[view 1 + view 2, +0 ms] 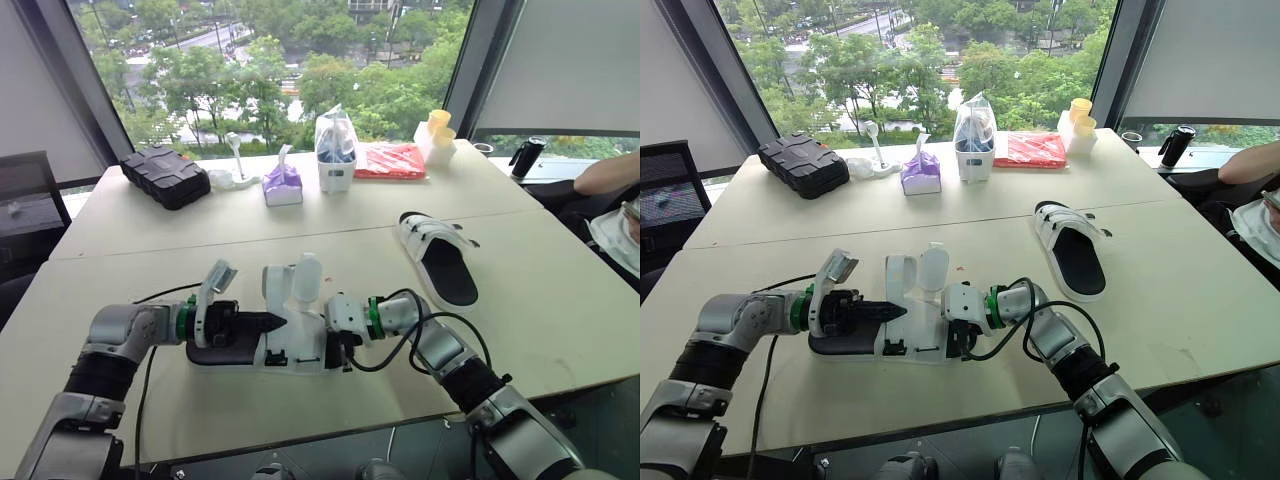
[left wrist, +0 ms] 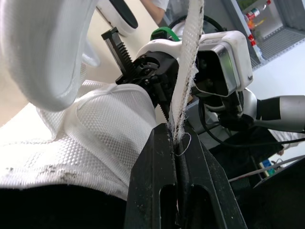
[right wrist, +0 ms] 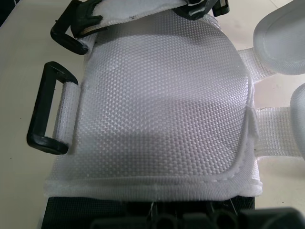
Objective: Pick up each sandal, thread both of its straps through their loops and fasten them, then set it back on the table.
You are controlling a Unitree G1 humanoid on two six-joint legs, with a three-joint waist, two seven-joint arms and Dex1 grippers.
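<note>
In the left eye view the near sandal (image 1: 285, 340), white woven webbing over a black sole, sits on the bench (image 1: 560, 320) between the two jaws. Its two strap ends stand up loose. The left jaws reach in over its one end and the right jaws meet the opposite end. Both forearms lie low, pointing at each other. The bench's front edge runs close behind the arms, and bare bench lies open beyond the jaws. The other sandal (image 1: 437, 258) lies flat beyond the right jaws, well apart.

In the left wrist view the left jaws are together, clamped on the frayed edge of a white strap (image 2: 187, 71) rising straight from them.

In the right wrist view the woven upper (image 3: 162, 105) lies close ahead of the right jaws, with a black loop (image 3: 39, 107) at its side. I cannot tell whether these jaws are apart or together.
</note>
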